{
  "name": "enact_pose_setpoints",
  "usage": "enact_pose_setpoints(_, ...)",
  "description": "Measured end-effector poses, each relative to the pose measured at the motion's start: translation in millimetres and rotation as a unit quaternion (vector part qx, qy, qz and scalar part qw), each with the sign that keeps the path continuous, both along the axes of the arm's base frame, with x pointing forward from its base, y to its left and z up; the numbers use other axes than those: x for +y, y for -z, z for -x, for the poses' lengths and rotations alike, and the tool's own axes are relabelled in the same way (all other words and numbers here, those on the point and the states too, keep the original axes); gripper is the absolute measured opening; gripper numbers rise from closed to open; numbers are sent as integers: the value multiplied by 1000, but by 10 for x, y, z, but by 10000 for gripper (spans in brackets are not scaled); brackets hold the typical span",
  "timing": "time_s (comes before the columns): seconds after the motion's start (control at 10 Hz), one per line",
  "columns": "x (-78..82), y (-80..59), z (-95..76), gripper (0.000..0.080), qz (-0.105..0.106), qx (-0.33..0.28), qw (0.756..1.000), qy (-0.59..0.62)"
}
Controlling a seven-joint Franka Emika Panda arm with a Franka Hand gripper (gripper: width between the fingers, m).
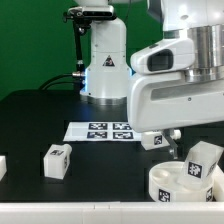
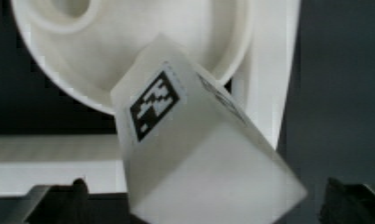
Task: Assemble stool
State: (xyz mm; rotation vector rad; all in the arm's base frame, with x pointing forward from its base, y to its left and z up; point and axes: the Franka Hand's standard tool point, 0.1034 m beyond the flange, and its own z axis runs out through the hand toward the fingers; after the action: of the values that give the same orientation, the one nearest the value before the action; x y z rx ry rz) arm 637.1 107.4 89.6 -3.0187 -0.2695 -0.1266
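Exterior view is showing one leg standing tilted in the seat at lower right, jaws gaping wide and holding nothing, other legs lying loose on the table.

I can't see my fingers fully; the leg between them hides part of the seat, which the frame crops.

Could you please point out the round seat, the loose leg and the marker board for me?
round seat (image 1: 178, 181), exterior view, on its top face.
loose leg (image 1: 56, 160), exterior view, on its tagged face.
marker board (image 1: 100, 131), exterior view, on its middle.
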Motion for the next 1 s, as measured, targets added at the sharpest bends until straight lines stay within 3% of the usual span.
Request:
enact_pose_setpoints(0.2, 4, 52, 91, 649, 34, 14, 991, -131)
enact_pose_setpoints(0.4, -225, 114, 57, 649, 38, 4, 983, -180)
enact_pose_setpoints(0.7, -205, 147, 59, 619, 36, 1, 989, -144)
enact_pose_setpoints(0.8, -200, 148, 60, 427, 34, 5, 993, -110)
enact_pose_setpoints(0.9, -201, 149, 60, 427, 32, 8, 997, -75)
enact_pose_setpoints(1.0, -200, 151, 61, 334, 29, 11, 999, -41)
